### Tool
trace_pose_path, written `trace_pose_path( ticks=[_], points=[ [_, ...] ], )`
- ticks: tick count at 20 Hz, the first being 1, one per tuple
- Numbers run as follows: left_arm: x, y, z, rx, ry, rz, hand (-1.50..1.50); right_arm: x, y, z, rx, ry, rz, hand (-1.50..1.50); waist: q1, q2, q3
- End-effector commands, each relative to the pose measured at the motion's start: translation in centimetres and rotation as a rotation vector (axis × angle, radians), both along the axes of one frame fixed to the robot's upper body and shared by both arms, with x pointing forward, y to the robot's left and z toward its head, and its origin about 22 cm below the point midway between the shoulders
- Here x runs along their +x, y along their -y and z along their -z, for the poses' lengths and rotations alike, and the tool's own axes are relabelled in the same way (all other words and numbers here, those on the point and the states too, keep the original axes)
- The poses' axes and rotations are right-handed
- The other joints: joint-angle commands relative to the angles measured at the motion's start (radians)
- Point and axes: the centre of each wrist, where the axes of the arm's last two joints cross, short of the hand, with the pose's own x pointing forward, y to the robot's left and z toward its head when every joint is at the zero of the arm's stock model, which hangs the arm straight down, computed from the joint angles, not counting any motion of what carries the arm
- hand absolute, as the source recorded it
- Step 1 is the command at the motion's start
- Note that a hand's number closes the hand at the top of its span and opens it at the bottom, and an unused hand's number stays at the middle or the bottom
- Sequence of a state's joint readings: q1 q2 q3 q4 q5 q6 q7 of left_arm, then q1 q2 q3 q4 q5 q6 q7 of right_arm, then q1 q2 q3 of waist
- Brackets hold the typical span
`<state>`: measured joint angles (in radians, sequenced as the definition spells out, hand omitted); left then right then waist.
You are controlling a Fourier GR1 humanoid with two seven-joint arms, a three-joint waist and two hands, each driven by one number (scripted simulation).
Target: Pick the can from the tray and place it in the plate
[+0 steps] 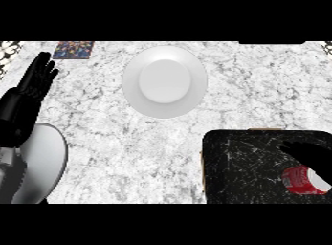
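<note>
A red can with a white band lies on its side on the dark tray at the lower right. My right hand is directly over the can, its fingers curling over the top and right side and hiding part of it. The white plate sits on the marble counter at the upper middle, with nothing on it. At the left edge, my left hand rests open with fingers up, far from the tray.
A small colourful patterned square lies at the back left of the counter. My grey left forearm fills the lower left corner. Bare marble separates the tray from the plate.
</note>
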<state>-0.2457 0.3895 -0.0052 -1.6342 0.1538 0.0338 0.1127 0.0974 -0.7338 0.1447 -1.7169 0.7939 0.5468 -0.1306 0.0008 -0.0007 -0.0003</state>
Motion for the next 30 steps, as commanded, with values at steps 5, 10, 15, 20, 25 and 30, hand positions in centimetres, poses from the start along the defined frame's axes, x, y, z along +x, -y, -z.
trace_pose_path(
  ticks=[5,10,15,20,25,30],
  points=[
    [1.5,-0.4,0.3,0.000,-0.001,-0.002,0.00,1.5,0.0,1.2,0.122,0.118,-0.038,1.50,-0.005,0.002,0.001],
    [0.8,1.2,-0.5,0.006,0.020,0.023,0.00,4.4,-1.3,3.9,0.044,0.248,0.205,1.50,0.022,0.005,0.002],
    [0.8,0.7,-0.8,-0.009,0.019,0.024,0.00,4.9,4.6,4.0,-0.073,0.275,0.703,1.50,0.035,0.011,0.003],
    [0.4,1.9,1.3,-0.019,0.004,0.021,0.00,8.9,3.7,3.1,-0.124,0.492,0.673,1.50,0.021,0.006,0.001],
    [1.4,-0.5,-0.9,-0.001,-0.005,-0.002,0.00,10.3,1.5,-0.6,0.052,0.555,0.583,1.50,0.001,0.000,0.000],
    [0.2,-0.8,0.9,0.005,-0.011,-0.012,0.00,9.6,-3.6,-2.3,0.256,0.677,0.447,1.50,-0.005,-0.004,0.000]
  ],
)
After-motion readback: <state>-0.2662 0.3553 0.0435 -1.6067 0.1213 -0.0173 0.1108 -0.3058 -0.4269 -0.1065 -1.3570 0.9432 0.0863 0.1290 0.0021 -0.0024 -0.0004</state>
